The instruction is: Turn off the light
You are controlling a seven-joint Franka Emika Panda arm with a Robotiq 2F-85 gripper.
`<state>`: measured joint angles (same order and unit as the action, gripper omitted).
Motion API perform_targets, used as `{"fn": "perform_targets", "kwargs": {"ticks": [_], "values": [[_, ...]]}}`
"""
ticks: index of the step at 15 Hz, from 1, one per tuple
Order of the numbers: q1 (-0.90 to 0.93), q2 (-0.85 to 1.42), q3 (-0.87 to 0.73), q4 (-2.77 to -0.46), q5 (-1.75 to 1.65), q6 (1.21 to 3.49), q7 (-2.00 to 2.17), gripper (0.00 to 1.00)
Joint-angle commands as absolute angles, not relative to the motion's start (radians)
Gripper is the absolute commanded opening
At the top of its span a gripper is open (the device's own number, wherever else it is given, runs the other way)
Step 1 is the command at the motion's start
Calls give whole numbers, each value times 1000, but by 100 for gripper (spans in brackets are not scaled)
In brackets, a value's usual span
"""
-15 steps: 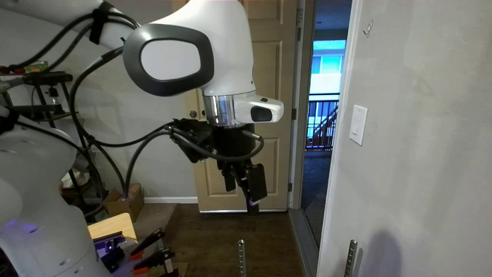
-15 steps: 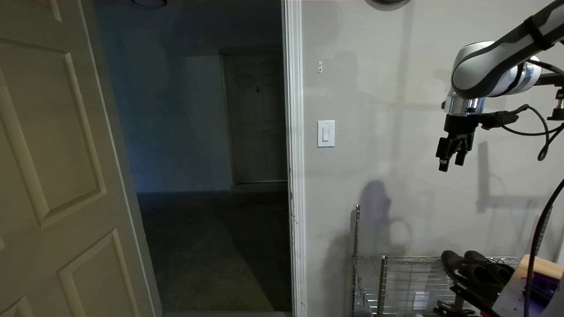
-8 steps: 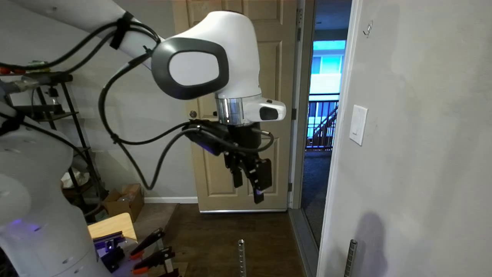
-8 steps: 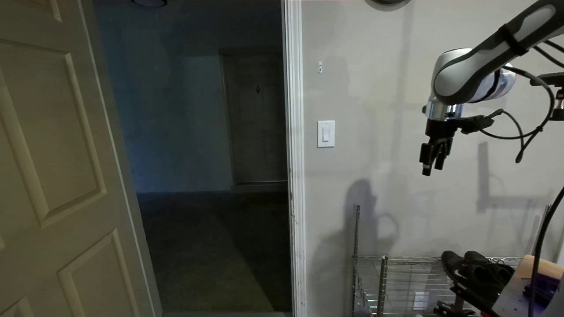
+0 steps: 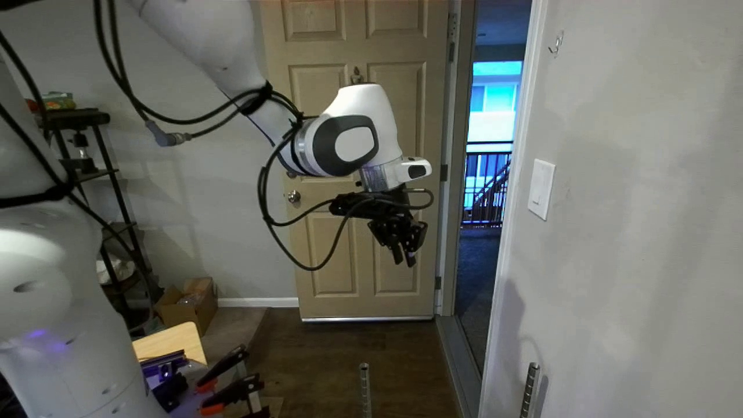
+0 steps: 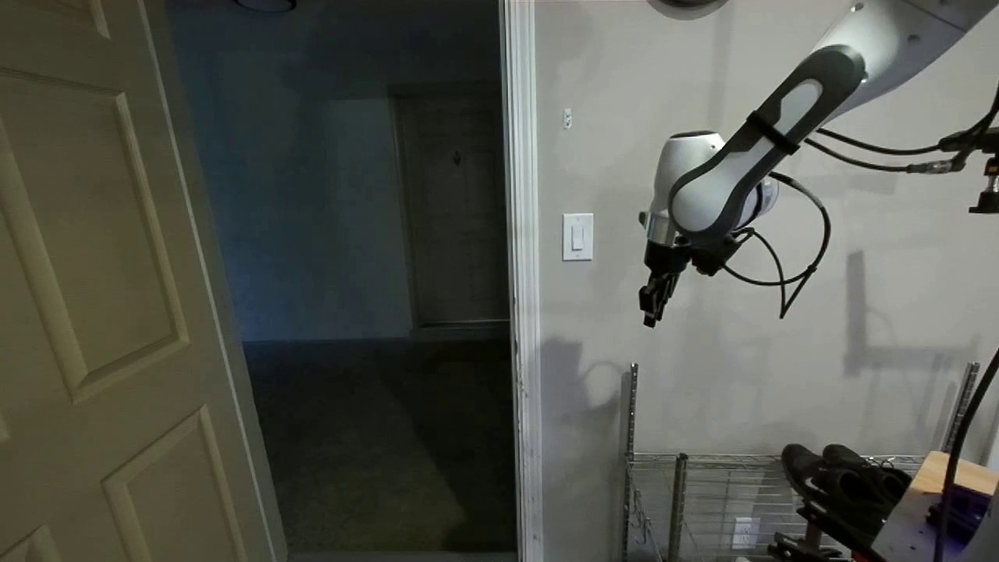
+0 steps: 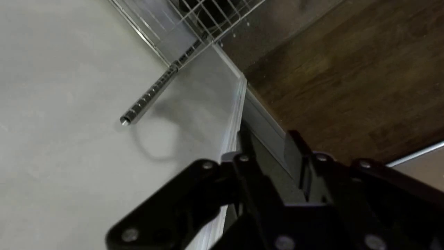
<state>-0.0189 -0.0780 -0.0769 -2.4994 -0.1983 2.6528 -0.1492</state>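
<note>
The light itself is out of view. Its switch, a white upright plate (image 5: 541, 189) with a small rocker, is on the pale wall beside the door frame, and the same switch plate (image 6: 577, 237) shows in an exterior view. Apart from it, out from the wall and pointing down, hangs my black gripper (image 5: 404, 260); its tips (image 6: 649, 320) sit lower than the plate. In the wrist view the gripper (image 7: 270, 137) stands part-way open, with a gap between its fingers and nothing held. That view does not show the switch.
A wire shelf's metal post (image 7: 149, 93) rises near the wall below the arm. Shoes (image 6: 843, 476) lie on that shelf. The doorway's white trim (image 6: 521, 281) borders a dark hallway, and the cream door (image 5: 395, 278) stands open. A hook (image 5: 556, 43) is above the switch.
The arm has swung and reached out toward the doorway, bringing the gripper nearer the switch and a bit lower in an exterior view. The fingers have drawn closer together.
</note>
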Motion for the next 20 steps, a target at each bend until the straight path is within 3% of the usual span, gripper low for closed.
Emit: {"fn": "perform_targets", "kwargs": {"ticks": [1, 4, 9, 20], "values": [[-55, 49, -66, -2422, -352, 2828, 12, 7], [-44, 115, -118, -2374, -481, 2954, 202, 0], [5, 191, -235, -2270, -678, 3044, 480, 6], [203, 299, -449, -2070, -959, 3106, 954, 5]]}}
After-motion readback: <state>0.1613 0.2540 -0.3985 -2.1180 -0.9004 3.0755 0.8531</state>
